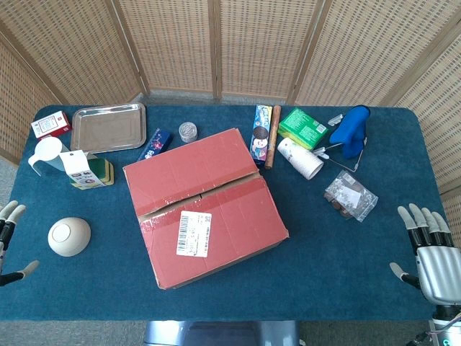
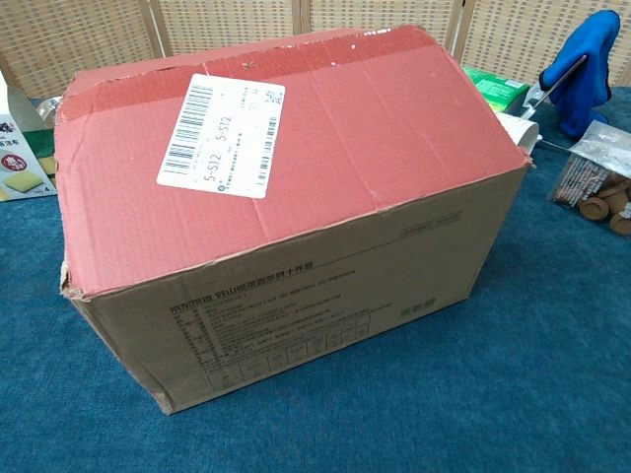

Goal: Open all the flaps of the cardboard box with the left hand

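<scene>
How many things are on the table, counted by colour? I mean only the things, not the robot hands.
Red: 2, cardboard box, small red box
Blue: 2, blue mitt, small blue pack
Green: 1, green box
White or cream: 3, bowl, scoop, paper cups
Silver: 2, tray, tin
Other or mixed: 4, carton, printed pack, brown stick, clear bag
Total: 14

Blue table carries cardboard box, tray, possibly a bowl.

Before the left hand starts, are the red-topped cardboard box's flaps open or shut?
Shut. Both top flaps of the red-topped cardboard box are folded over, tilted up slightly towards the centre with a gap between them.
</scene>
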Robot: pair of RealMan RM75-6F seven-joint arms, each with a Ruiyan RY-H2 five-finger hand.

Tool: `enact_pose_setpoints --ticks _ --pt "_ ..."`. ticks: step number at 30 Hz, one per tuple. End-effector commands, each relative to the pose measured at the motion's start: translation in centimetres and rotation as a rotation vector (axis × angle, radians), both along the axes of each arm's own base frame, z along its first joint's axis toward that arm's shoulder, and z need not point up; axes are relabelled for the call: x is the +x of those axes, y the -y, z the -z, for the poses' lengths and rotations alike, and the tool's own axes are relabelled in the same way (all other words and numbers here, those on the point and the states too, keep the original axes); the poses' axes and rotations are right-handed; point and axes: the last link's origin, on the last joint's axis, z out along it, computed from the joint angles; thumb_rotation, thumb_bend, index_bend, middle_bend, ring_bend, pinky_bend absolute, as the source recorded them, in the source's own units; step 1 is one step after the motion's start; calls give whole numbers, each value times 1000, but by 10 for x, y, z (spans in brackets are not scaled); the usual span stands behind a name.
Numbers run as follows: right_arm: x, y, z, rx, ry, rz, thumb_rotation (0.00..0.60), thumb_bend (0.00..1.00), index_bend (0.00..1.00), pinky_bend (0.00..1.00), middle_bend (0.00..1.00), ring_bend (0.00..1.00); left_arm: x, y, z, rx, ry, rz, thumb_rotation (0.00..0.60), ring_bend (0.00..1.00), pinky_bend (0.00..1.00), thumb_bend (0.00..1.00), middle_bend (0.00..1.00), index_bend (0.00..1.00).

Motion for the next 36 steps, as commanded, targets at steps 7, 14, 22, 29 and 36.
enact_pose_setpoints --ticks 7,14,22,29,36 --pt "1 -2 -1 -1 1 -2 600 0 0 25 0 0 1 1 2 -26 20 3 600 0 0 108 0 0" --pt "4 -3 -5 -4 23 -6 600 0 0 26 0 0 25 -25 -1 -247 340 23 600 0 0 108 0 0" --pt "5 -5 -5 3 29 -7 600 0 0 25 0 0 61 -62 -18 -431 609 44 600 0 0 109 0 6" --pt "5 -6 -6 3 33 -10 600 0 0 26 0 0 95 -89 -21 -589 793 44 600 0 2 108 0 38" --pt "6 -6 -6 6 32 -13 600 0 0 26 0 0 123 -111 -10 -708 856 -7 600 0 76 108 0 45"
